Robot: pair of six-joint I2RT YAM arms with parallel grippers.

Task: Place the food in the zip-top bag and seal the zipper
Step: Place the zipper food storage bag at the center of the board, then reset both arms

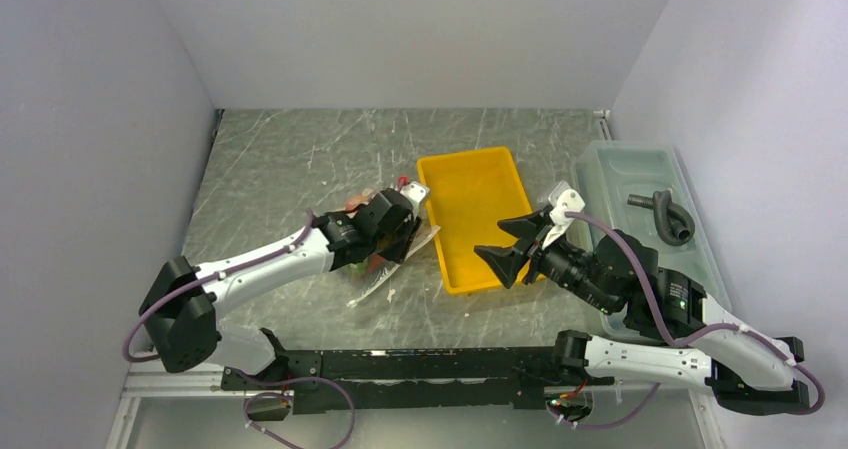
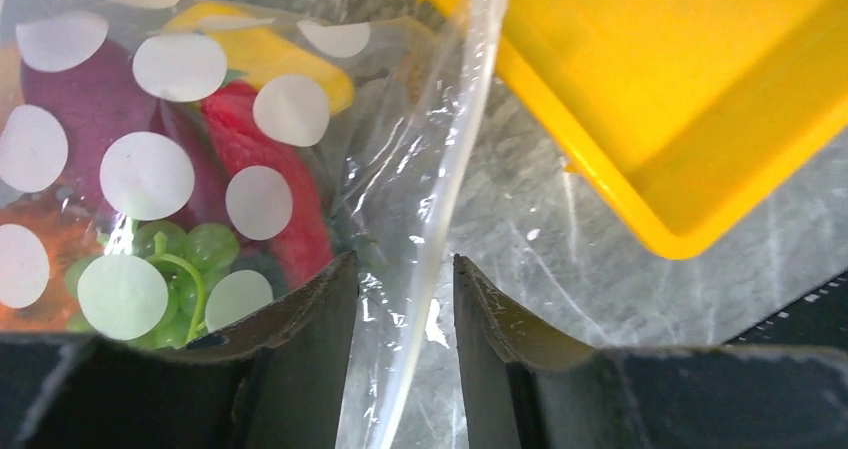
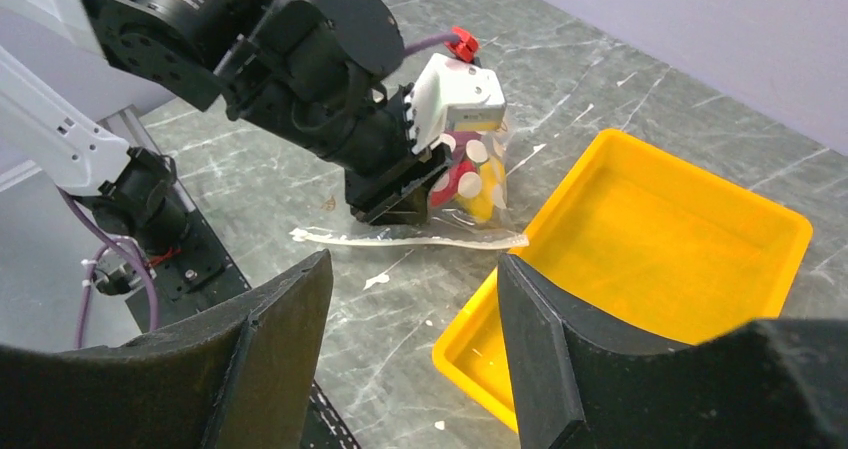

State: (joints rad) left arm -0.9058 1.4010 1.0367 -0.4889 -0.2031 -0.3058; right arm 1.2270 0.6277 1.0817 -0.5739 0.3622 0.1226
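Observation:
The zip-top bag (image 2: 150, 169) lies on the table left of the yellow tray, with the food inside: purple piece (image 2: 80, 99), yellow pear (image 2: 265, 54), red chilli (image 2: 245, 149), green grapes (image 2: 185, 249). The zipper (image 2: 455, 169) runs along the bag's mouth toward the tray. My left gripper (image 2: 405, 269) is down over the bag (image 1: 385, 269), jaws a small gap apart astride the zipper strip. From the right wrist the bag (image 3: 470, 179) and zipper (image 3: 400, 237) show under the left gripper (image 3: 395, 204). My right gripper (image 1: 512, 242) is open and empty, above the tray's middle.
The yellow tray (image 1: 470, 169) stands right of the bag and holds nothing; it also shows in the wrist views (image 2: 650, 69) (image 3: 680, 229). A translucent bin (image 1: 625, 164) with a dark hose piece (image 1: 668, 216) sits at the far right. Walls close in on three sides.

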